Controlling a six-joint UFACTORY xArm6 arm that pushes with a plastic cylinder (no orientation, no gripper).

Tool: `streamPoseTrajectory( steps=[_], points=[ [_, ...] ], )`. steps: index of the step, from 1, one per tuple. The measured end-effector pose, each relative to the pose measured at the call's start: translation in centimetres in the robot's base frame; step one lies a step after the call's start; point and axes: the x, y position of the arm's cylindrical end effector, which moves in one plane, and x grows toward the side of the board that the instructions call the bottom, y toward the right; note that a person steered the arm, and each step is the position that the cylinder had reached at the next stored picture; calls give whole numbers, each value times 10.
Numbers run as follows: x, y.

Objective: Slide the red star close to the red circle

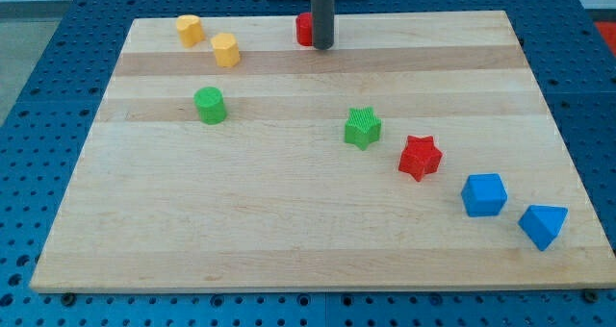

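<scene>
A pale wooden table (318,240) sits on a blue pegboard base (38,87), carrying eight small coloured blocks, and the job of bringing the red star (420,157) close to the red circle (305,29) looks barely begun. The arm's dark rod stands upright at the view's top centre, and my tip (322,47), the only end effector here, is a plain rod end with nothing to open or close and nothing in its hold; it rests at the red circle's right edge, touching or just beside it, partly hiding that block. The red star lies well apart from both, toward the view's lower right, between a green star (363,127) and a blue cube (483,194), with a blue wedge-like block (543,225) further right. A green cylinder (210,105) and two yellow blocks (190,29) (225,50) occupy the view's upper left. By this reading the whole push remains: the tip would need to get round below and right of the star before sliding it up-left across the table.
</scene>
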Motion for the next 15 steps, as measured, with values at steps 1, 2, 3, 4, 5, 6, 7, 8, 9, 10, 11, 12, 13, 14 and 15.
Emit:
streamPoseTrajectory(
  steps=[1,2,3,4,5,6,7,8,9,10,11,12,13,14,15],
  points=[
    [-1,0],
    [6,0],
    [43,16],
    [84,51],
    [117,90],
    [150,131],
    [189,163],
    [230,178],
    [261,173],
    [264,142],
    [261,117],
    [246,110],
    [231,114],
    [210,114],
    [191,114]
  ],
)
